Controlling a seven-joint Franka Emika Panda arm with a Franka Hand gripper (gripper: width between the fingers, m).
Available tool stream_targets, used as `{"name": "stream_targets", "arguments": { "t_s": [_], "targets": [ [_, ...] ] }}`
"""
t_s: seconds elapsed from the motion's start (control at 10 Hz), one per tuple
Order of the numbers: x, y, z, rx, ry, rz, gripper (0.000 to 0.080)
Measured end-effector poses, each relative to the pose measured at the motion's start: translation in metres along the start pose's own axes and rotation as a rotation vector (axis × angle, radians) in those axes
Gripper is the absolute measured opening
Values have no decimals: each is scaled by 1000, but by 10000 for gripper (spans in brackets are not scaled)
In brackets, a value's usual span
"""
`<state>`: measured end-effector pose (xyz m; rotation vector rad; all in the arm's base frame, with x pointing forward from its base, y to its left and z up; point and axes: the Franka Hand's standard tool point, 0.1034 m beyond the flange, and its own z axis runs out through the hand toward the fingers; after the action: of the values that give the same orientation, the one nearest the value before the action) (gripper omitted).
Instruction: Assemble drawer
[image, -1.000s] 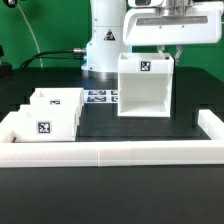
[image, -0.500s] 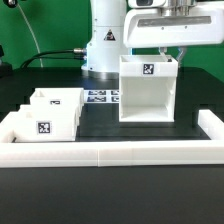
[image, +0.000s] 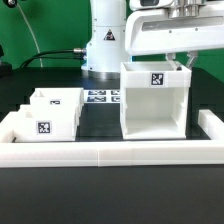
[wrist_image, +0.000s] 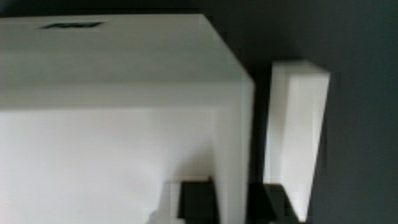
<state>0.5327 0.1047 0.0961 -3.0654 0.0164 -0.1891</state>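
The tall open-fronted white box shell (image: 155, 108) stands on the black table at the exterior view's right, with a tag on its upper front panel. My gripper (image: 180, 60) comes down from above and is shut on the shell's top edge at its right side wall. In the wrist view the two dark fingers (wrist_image: 199, 200) straddle that thin white wall, and the shell's (wrist_image: 125, 110) broad white face fills most of the picture. The two small trays (image: 60, 101) (image: 44, 124) sit together at the exterior view's left, apart from the shell.
The long low white wall (image: 110, 151) borders the table's front and sides. The marker board (image: 100, 97) lies flat behind the trays. The robot's white base (image: 105, 40) stands at the back. A white strip (wrist_image: 299, 120) runs beside the gripped wall.
The box shell, held by my gripper, has moved toward the front and slightly to the exterior view's right. The trays have not moved.
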Motion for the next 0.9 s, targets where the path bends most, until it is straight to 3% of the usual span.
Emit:
{"name": "stream_targets", "arguments": {
  "t_s": [0.2, 0.3, 0.9],
  "targets": [
    [27, -4, 3, 10, 40, -2, 38],
    [31, -5, 3, 11, 48, -7, 38],
    [33, -8, 0, 24, 56, 127, 38]
  ]
}}
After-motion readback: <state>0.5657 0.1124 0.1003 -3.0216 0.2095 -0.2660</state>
